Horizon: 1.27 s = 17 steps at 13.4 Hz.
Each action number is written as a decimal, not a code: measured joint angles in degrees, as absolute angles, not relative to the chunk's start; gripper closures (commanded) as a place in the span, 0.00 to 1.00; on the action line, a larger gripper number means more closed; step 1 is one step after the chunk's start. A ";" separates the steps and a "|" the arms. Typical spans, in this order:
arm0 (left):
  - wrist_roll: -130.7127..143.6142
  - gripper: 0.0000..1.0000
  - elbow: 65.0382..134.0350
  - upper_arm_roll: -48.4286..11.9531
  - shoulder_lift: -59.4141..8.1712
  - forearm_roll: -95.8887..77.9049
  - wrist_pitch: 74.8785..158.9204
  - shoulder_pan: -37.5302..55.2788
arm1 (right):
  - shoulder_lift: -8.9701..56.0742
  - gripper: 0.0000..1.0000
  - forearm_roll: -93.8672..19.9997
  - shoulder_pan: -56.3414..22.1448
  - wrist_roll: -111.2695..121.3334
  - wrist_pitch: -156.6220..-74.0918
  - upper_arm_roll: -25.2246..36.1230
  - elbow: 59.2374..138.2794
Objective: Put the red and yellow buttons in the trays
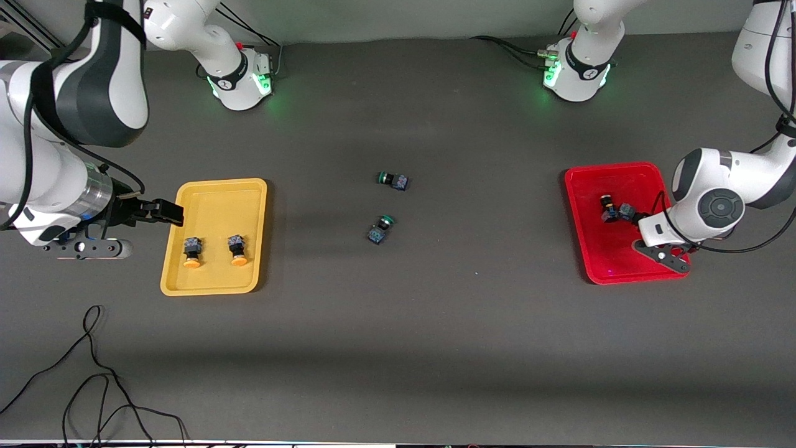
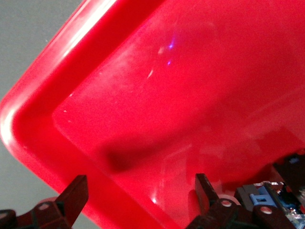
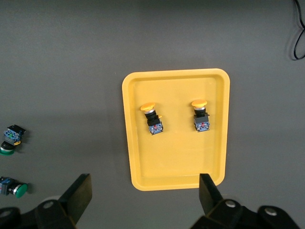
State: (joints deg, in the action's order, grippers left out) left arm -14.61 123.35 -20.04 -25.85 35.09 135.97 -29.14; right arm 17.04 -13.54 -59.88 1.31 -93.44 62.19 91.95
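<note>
The yellow tray (image 1: 214,193) holds two yellow-capped buttons (image 1: 192,251) (image 1: 236,249) side by side; the right wrist view shows the tray (image 3: 176,164) and both buttons (image 3: 151,118) (image 3: 200,114). My right gripper (image 1: 163,212) is open and empty in the air beside that tray's outer edge (image 3: 143,191). The red tray (image 1: 612,261) holds two dark-bodied buttons (image 1: 606,208) (image 1: 625,213) close together. My left gripper (image 1: 643,223) is open and empty, low over the red tray (image 2: 181,86) by its rim (image 2: 140,195). One button's blue body (image 2: 267,196) shows just beside a fingertip (image 2: 204,188).
Two green-capped buttons (image 1: 393,180) (image 1: 380,229) lie on the dark table midway between the trays; both show in the right wrist view (image 3: 10,136) (image 3: 13,187). A loose black cable (image 1: 93,373) lies near the front edge at the right arm's end.
</note>
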 measured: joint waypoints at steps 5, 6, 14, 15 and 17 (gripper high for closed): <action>-2.47 0.00 121.27 -20.95 -25.38 33.10 126.82 -22.43 | 11.53 0.00 -10.25 -48.27 -0.93 -93.44 50.23 91.95; -2.17 0.00 120.18 -21.08 -25.35 32.34 125.30 -21.70 | 11.11 0.00 -10.21 -46.53 -0.93 -93.44 48.82 92.00; -0.11 0.00 115.64 -20.80 -26.06 28.62 124.43 -21.61 | 9.60 0.00 -9.36 -33.42 -1.04 -93.43 35.01 92.10; 0.17 0.00 113.98 -20.86 -26.96 28.33 124.47 -21.37 | 9.10 0.00 -8.37 -30.79 -1.06 -93.44 32.17 92.10; 1.17 0.00 110.44 -20.97 -29.97 28.30 124.57 -19.51 | 8.17 0.00 -7.41 -25.27 -1.21 -93.43 26.29 92.09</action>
State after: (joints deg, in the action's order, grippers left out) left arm 1.17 110.44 -20.97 -29.97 28.30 124.57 -19.51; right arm 8.17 -7.41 -25.27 -1.21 -93.43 26.29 92.09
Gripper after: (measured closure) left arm 0.000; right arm 0.000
